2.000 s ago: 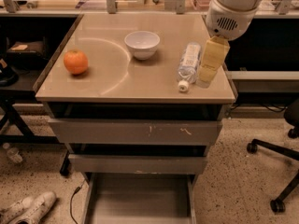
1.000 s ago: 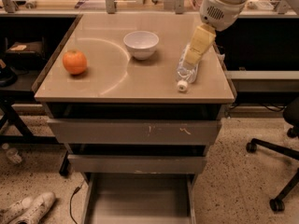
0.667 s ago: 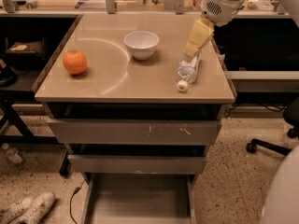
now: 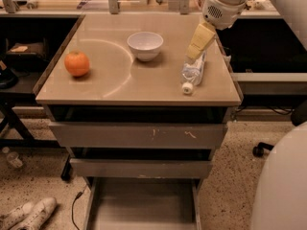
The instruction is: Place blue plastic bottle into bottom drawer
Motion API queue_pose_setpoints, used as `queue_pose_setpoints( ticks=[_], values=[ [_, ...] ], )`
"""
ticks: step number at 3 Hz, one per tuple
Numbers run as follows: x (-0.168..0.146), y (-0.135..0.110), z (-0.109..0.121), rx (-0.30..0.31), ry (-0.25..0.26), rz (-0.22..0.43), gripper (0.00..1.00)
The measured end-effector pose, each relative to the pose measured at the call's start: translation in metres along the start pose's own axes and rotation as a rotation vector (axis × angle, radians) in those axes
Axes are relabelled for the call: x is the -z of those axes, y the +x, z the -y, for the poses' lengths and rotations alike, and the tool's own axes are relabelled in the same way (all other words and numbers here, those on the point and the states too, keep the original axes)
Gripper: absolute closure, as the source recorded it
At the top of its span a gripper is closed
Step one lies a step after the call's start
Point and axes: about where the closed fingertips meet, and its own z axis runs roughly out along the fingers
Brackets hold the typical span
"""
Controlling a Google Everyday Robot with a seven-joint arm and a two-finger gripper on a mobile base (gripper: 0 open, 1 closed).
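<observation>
The blue plastic bottle (image 4: 193, 73) lies on its side on the tan tabletop (image 4: 110, 80) near the right edge, with its white cap pointing to the front. My gripper (image 4: 199, 40) hangs just above the bottle's far end, tilted down toward it. The bottle rests on the table, not lifted. The bottom drawer (image 4: 143, 204) is pulled out below, and its flat grey floor is bare. The two drawers above it are closed.
A white bowl (image 4: 145, 45) stands at the table's middle back and an orange (image 4: 76, 63) at the left. White shoes (image 4: 26, 214) and a tiny bottle (image 4: 11, 158) lie on the floor at the left. A chair base (image 4: 259, 150) and my white body (image 4: 283, 181) are at the right.
My gripper has moved from the right of the bottle to over its far end. The bottle has not moved. My white body has come into view at the lower right.
</observation>
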Motion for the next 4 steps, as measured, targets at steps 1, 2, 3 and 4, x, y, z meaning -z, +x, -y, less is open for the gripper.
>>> queue_pose_setpoints(
  ticks=[1,2,3,4],
  values=[
    [-0.023,0.0,0.01,-0.056,-0.006,-0.034,0.0],
    [-0.05,0.003,0.024,-0.13,-0.002,-0.085,0.0],
    [-0.075,0.006,0.031,-0.187,-0.017,-0.134,0.0],
    [-0.08,0.003,0.034,-0.188,-0.013,-0.127,0.0]
  ],
)
